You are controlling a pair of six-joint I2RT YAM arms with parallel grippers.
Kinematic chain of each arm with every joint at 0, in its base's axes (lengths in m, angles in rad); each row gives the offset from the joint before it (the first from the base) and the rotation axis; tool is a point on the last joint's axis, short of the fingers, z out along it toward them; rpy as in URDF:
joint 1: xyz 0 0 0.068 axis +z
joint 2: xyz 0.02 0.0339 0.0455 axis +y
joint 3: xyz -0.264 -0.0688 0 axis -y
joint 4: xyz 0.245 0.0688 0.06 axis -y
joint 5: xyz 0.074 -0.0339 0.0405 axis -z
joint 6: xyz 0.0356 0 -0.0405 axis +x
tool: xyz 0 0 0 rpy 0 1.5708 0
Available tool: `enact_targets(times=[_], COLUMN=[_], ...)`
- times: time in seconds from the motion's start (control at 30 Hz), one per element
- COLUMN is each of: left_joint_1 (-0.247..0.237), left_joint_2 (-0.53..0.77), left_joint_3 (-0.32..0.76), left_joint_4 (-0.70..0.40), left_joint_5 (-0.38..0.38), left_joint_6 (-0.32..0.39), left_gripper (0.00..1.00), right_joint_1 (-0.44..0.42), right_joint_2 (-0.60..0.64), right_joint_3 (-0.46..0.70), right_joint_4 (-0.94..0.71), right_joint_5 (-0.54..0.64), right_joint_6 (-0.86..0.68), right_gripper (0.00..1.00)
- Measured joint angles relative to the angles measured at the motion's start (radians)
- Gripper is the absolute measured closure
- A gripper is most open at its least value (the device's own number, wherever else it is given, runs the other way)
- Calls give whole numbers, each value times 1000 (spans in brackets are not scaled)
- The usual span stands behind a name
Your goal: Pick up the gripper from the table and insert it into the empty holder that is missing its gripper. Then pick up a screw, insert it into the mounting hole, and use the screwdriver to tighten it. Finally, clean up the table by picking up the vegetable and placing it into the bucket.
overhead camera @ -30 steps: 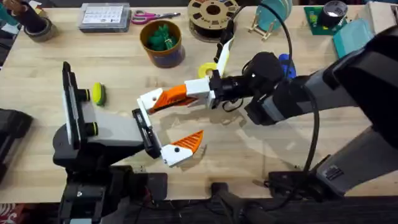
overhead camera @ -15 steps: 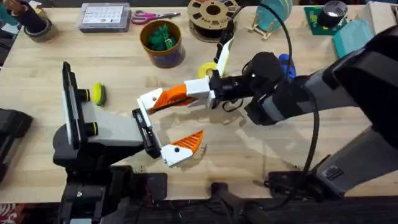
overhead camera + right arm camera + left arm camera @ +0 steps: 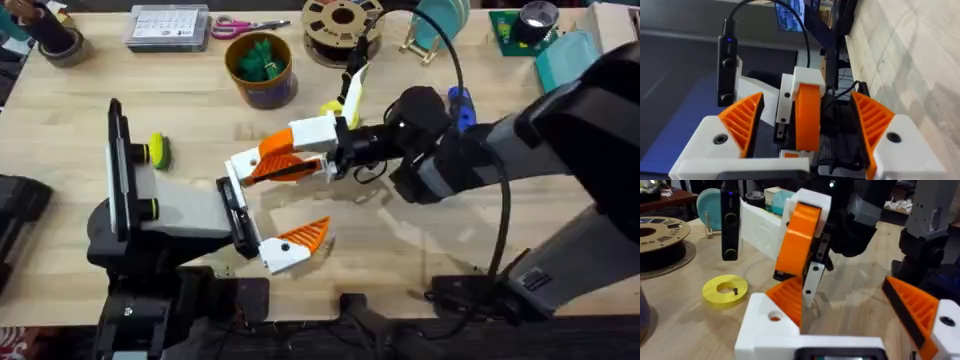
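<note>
My left gripper (image 3: 303, 196) (image 3: 840, 287) lies open over the table (image 3: 420, 240). Both of its white mounts carry orange tips. On the far mount, the holder (image 3: 243, 164) (image 3: 767, 330), sits the orange gripper (image 3: 272, 160) (image 3: 807, 117). My right gripper (image 3: 268, 164) (image 3: 807, 100) is open and straddles that finger with gaps on both sides. A yellow disc (image 3: 335, 108) (image 3: 725, 289) holds a small dark screw (image 3: 735, 291). The blue screwdriver (image 3: 458, 105) stands mostly hidden behind the right arm. The green vegetable (image 3: 262, 58) lies on the table beside the left arm.
A brown filament spool (image 3: 342, 25), pink scissors (image 3: 240, 26), a grey keypad box (image 3: 167, 27) and a teal plate rack (image 3: 440, 25) line the far edge. A tape roll (image 3: 60, 45) sits at the far left. Bare wood lies right of the near finger.
My right gripper has shifted slightly farther and to the left and spread its orange fingers around the far left finger. The left arm nudged a little to the right.
</note>
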Motion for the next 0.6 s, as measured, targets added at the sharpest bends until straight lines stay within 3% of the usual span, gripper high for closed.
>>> enact_targets(times=[0.4, 0.6], left_joint_1=[0, 0], left_joint_2=[0, 0], left_joint_3=[0, 0], left_joint_4=[0, 0], left_joint_5=[1, 1], left_joint_6=[0, 0], left_gripper=[15, 15], right_joint_1=[-67, -140], right_joint_2=[-4, -106], right_joint_3=[0, 0], right_joint_4=[-7, -221], right_joint_5=[-25, -76], right_joint_6=[-2, -68], right_gripper=[4, 5])
